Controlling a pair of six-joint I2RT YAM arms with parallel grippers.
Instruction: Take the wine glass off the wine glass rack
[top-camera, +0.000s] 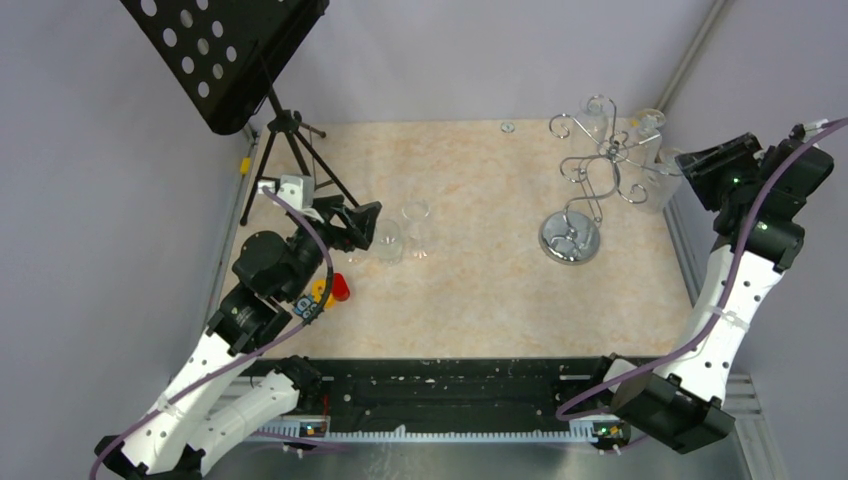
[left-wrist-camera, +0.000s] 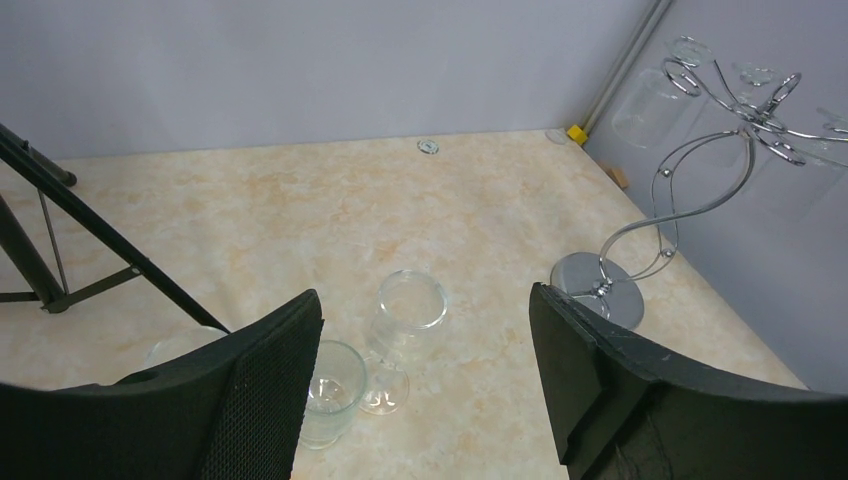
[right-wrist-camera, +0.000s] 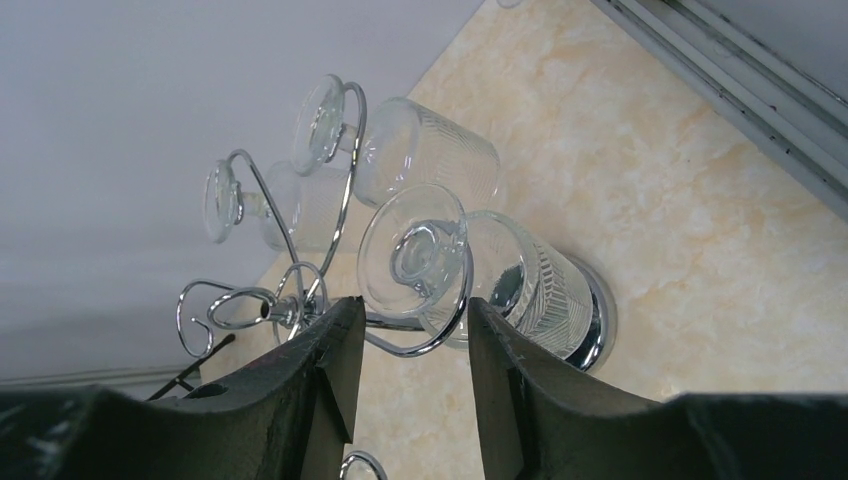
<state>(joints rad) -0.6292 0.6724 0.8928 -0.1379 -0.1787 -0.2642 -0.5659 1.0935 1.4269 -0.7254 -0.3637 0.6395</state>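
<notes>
Right gripper (right-wrist-camera: 405, 325) is open, just short of the nearest glass (right-wrist-camera: 520, 280) on the rack (right-wrist-camera: 285, 312). I'd pinch behind the foot (right-wrist-camera: 415, 255), then slide it out along the loop (right-wrist-camera: 432, 350).

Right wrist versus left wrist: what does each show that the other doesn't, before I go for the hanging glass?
Right wrist only: the open right claw lined up just short of the foot of the nearest hanging wine glass. Left wrist only: three upright glasses standing on the table. Both: the wine glass rack, other glasses hanging from it, and the beige tabletop.
</notes>
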